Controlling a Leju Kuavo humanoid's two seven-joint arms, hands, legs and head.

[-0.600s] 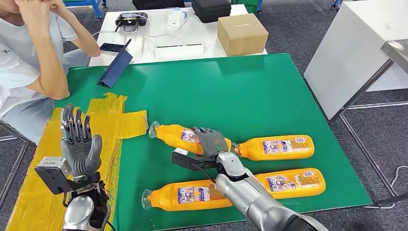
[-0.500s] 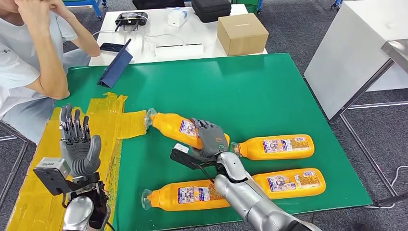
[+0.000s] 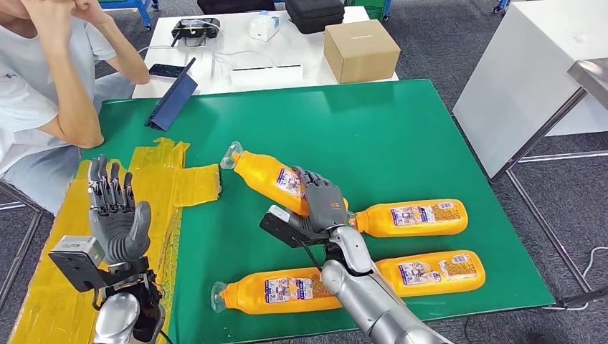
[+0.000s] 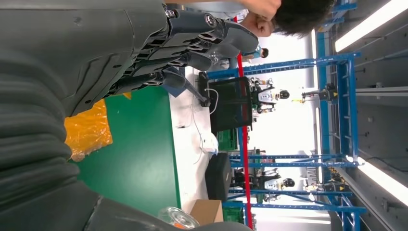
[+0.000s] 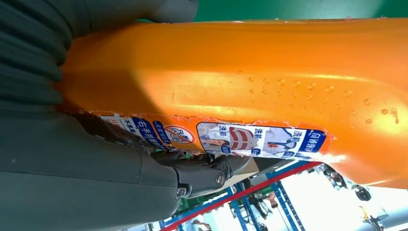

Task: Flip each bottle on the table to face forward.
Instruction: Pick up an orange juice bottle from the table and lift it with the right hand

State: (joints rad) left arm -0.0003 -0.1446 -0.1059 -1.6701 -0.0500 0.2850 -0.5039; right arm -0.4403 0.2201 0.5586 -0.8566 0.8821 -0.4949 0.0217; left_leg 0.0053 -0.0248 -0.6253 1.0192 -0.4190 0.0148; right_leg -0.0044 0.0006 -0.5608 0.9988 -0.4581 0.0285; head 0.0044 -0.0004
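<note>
Several orange bottles with clear caps lie on the green table (image 3: 373, 129). My right hand (image 3: 324, 206) grips the middle-left bottle (image 3: 269, 176), lifted off the table and tilted, its cap end pointing up toward the far left. The right wrist view shows that bottle (image 5: 250, 82) close up, its label strip against my fingers (image 5: 207, 173). A second bottle (image 3: 412, 218) lies just right of my hand, a third (image 3: 434, 271) at the near right, another (image 3: 276, 290) at the near edge, partly under my right forearm. My left hand (image 3: 115, 215) is raised over the yellow tape, fingers straight and apart, holding nothing.
A yellow taped patch (image 3: 154, 183) covers the table's left side. A person (image 3: 43, 79) sits at the far left, elbows up. A blue tablet case (image 3: 174, 93) stands at the table's back left. Behind is a white table (image 3: 236, 50) with a cardboard box (image 3: 361, 49).
My right hand has lifted the gripped bottle off the table and swung its cap end up and away; the hand itself rose almost straight up. The left hand stayed put.
</note>
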